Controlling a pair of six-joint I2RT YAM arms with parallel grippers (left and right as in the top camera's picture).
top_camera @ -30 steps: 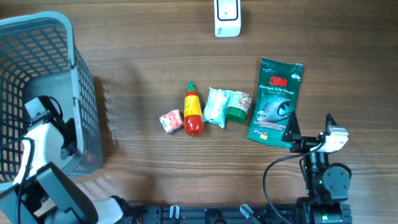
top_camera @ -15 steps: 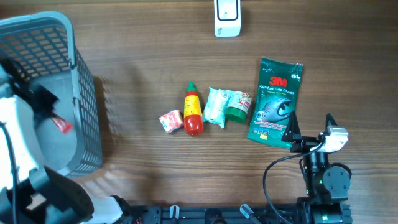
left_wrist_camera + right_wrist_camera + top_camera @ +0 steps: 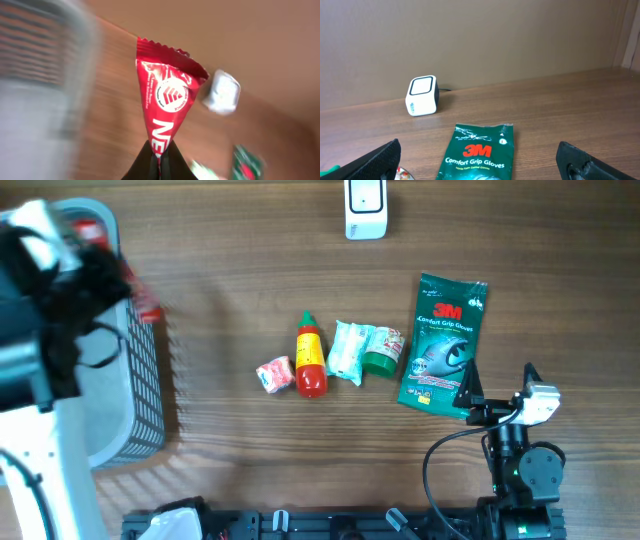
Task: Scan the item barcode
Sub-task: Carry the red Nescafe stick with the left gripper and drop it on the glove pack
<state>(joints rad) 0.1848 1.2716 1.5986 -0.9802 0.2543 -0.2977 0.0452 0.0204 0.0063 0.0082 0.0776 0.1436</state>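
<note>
The left gripper is pinched shut on one end of a red sachet, held up by the basket at the worktop's left edge. The right gripper gapes wide and empty near the front edge, beside the green glove pack.

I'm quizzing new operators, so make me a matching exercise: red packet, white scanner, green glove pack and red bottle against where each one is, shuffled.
1 red packet
2 white scanner
3 green glove pack
4 red bottle

A flat on the table, ahead of the open right jaws
B alone at the table's far edge
C pinched in the shut left jaws
D beside a small pink packet

Pairs: 1-C, 2-B, 3-A, 4-D
</note>
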